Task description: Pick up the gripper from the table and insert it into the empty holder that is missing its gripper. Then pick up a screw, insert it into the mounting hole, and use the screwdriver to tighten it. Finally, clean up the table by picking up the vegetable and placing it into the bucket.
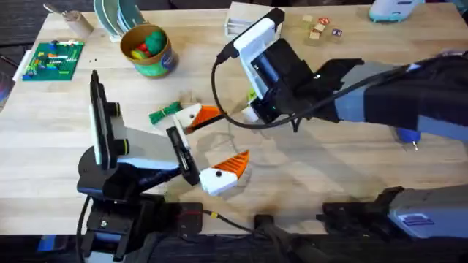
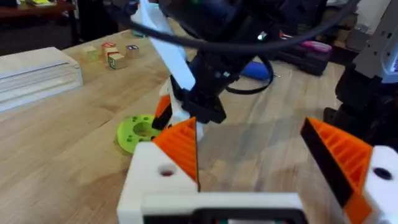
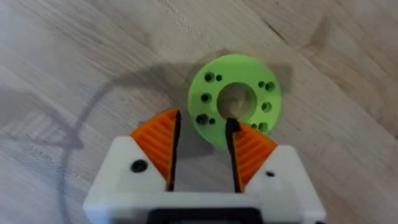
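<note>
My left gripper [image 1: 212, 144] [image 2: 261, 149] lies low over the table's middle, wide open, its two orange ribbed fingers [image 2: 180, 146] on white mounts with nothing between them. My right gripper [image 1: 254, 109] [image 3: 202, 127] reaches in from the right and points down at a bright green ring disc [image 3: 235, 99] [image 2: 137, 134]. It is open, with its fingertips at the disc's near rim. The vegetable [image 1: 164, 111] lies just left of the left gripper. The bucket [image 1: 150, 50] stands at the back left with red and green items inside. The blue screwdriver [image 1: 406, 135] [image 2: 258, 70] lies at the right. The loose gripper, the empty holder and the screw are out of view.
Stacked blue-green plates [image 1: 117, 14] stand behind the bucket. A green toy-brick baseplate [image 1: 53, 58] lies at the far left, a white stack [image 1: 245, 18] and wooden blocks [image 1: 318, 29] at the back. A black cable [image 1: 227, 120] loops by the right gripper.
</note>
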